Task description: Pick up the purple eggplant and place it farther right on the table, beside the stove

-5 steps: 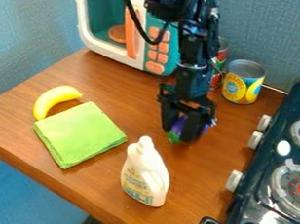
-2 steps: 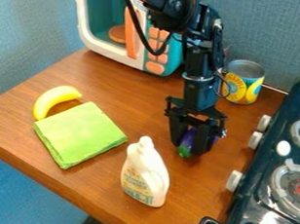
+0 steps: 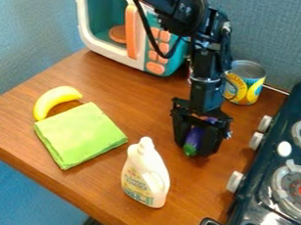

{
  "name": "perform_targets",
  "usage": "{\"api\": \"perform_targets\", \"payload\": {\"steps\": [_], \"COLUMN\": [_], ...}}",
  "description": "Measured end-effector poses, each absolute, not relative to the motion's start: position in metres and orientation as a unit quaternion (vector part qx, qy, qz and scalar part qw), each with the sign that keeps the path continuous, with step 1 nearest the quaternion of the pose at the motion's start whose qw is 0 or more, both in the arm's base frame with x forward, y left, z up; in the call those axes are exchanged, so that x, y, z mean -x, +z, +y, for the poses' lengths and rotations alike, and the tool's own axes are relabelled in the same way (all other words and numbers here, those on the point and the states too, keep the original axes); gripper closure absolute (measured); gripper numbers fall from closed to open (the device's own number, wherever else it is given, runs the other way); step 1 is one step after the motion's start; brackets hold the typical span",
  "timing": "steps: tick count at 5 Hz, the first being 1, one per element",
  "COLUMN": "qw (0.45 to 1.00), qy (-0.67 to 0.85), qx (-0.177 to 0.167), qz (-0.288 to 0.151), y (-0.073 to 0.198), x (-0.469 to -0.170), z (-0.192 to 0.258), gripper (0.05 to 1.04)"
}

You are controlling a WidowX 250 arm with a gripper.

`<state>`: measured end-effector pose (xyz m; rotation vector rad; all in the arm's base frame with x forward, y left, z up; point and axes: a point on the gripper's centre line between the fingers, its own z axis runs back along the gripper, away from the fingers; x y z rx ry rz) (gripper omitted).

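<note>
The gripper [image 3: 198, 148] hangs low over the right part of the wooden table, between the white bottle and the stove. It is shut on a purple toy eggplant [image 3: 194, 138], whose green end points down toward the front. Whether the eggplant touches the tabletop, I cannot tell. To the lower left of the gripper, a white cleaner bottle [image 3: 146, 175] stands upright, apart from it.
A folded green cloth [image 3: 80, 134] lies at left beside a yellow banana [image 3: 54, 99]. A toy microwave [image 3: 110, 28] stands at the back, and a yellow-labelled can [image 3: 244, 83] behind the gripper. The dark stove [image 3: 261, 192] borders the right side.
With the eggplant between its fingers, the gripper has shifted right and toward the front. A red-and-green can behind the arm has become mostly covered by it.
</note>
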<state>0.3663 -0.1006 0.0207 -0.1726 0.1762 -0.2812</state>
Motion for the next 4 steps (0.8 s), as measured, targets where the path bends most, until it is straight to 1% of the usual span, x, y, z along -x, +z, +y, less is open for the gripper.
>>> {"api": "perform_targets", "payload": {"steps": [2, 3, 4], "qw": [0.983, 0.984, 0.989], "qy": [-0.144, -0.139, -0.117], "qx": [0.089, 0.088, 0.091], "qz": [0.075, 0.061, 0.008], "y": [0.022, 0.027, 0.06], "x": [-0.365, -0.353, -0.346], "z": [-0.101, -0.096, -0.078], "gripper": [0.105, 0.096, 0.093]}}
